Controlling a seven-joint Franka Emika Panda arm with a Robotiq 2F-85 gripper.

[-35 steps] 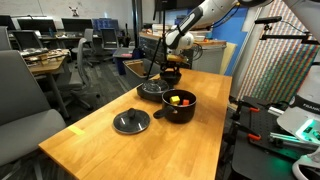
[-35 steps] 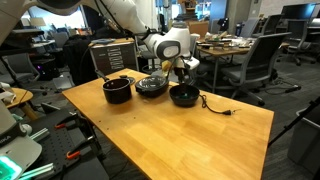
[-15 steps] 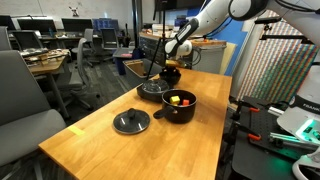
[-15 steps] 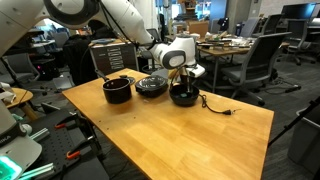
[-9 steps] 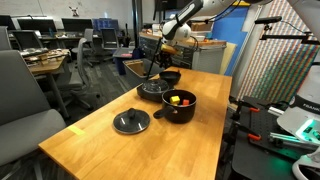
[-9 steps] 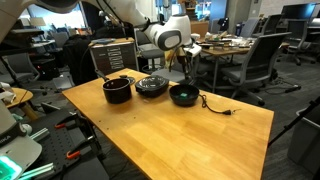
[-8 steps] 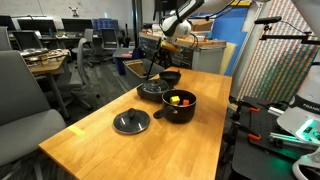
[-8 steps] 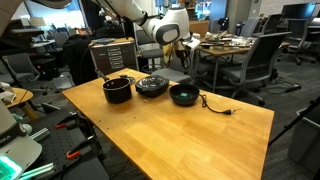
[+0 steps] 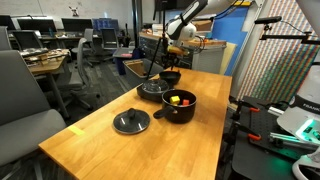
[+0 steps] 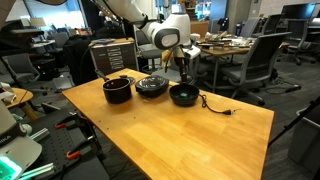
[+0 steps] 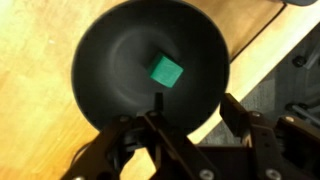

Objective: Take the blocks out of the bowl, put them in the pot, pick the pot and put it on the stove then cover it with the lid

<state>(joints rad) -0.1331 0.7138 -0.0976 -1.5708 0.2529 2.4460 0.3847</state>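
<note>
**Gripper above bowl, jaws part-open and empty; one green block in bowl**

We see the gripper point(image 10: 180, 62) hanging in the air over the bowl point(image 10: 184, 95), fingertips close to its rim, in both exterior views. In the wrist view the jaws stand apart, approx. half open, w/ nothing between them. They hold nothing and touch nothing.

The wrist view looks straight down into the bowl point(image 11: 115, 60). A single green block point(image 11: 166, 72) lies on its dark floor, near the centre, and we see no other piece in there.

The pot point(image 9: 179, 106) stands on the wooden table point(image 9: 105, 150), not on the stove point(image 9: 153, 89). Stove and pot are just beside each other; we can't tell if they touch. Inside the pot we make out the blocks point(image 9: 178, 98), yellow and red, lying close together. We count two of them.

In an exterior view pot point(image 10: 118, 90), stove point(image 10: 152, 86) and bowl sit in a row, stove in the middle. The bowl point(image 9: 171, 76) is at the far end of that row from the lid.

The lid point(image 9: 131, 122) lies flat on the table, knob up, apart from the pot and on the side away from the bowl. So the pot is uncovered.

A black cable point(image 10: 215, 108) runs across the table from beside the bowl.
</note>
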